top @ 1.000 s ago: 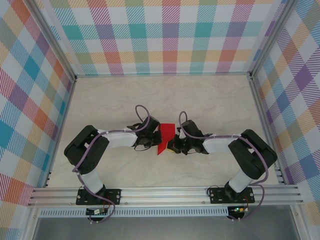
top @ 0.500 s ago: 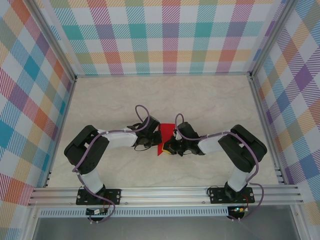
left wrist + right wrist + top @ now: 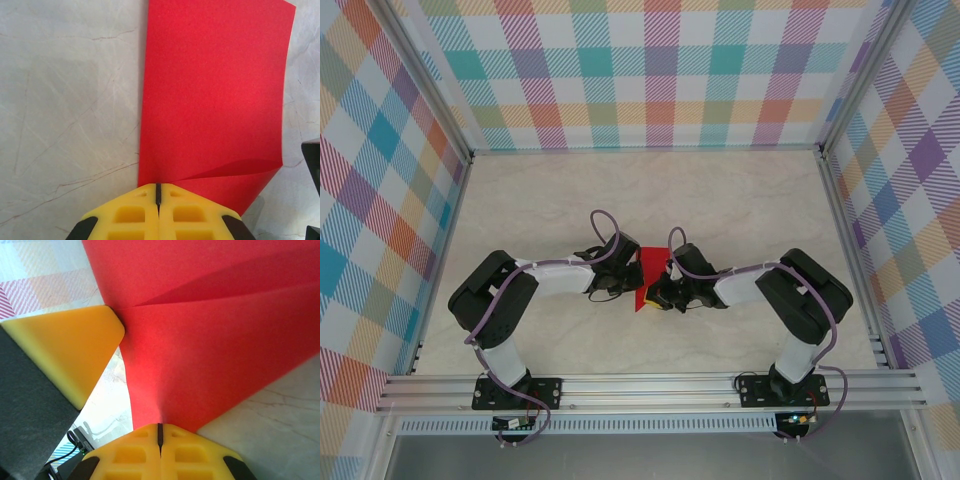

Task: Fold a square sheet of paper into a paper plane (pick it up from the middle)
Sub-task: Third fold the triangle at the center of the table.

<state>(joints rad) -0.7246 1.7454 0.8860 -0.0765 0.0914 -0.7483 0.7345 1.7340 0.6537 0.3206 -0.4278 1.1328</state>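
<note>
Pinched tight on the square sheet of paper [image 3: 215, 90] with left gripper [image 3: 158, 192] and right gripper [image 3: 160, 432]; one loose bend, no dart shape yet.

sheet of paper [image 3: 649, 270] at the middle of the table [image 3: 740, 200], left gripper [image 3: 158, 190] at its left edge, right gripper [image 3: 160, 429] at its right edge, close together

right tool [image 3: 160, 432] shifted left, paper [image 3: 215, 90] about as wide as before
</note>
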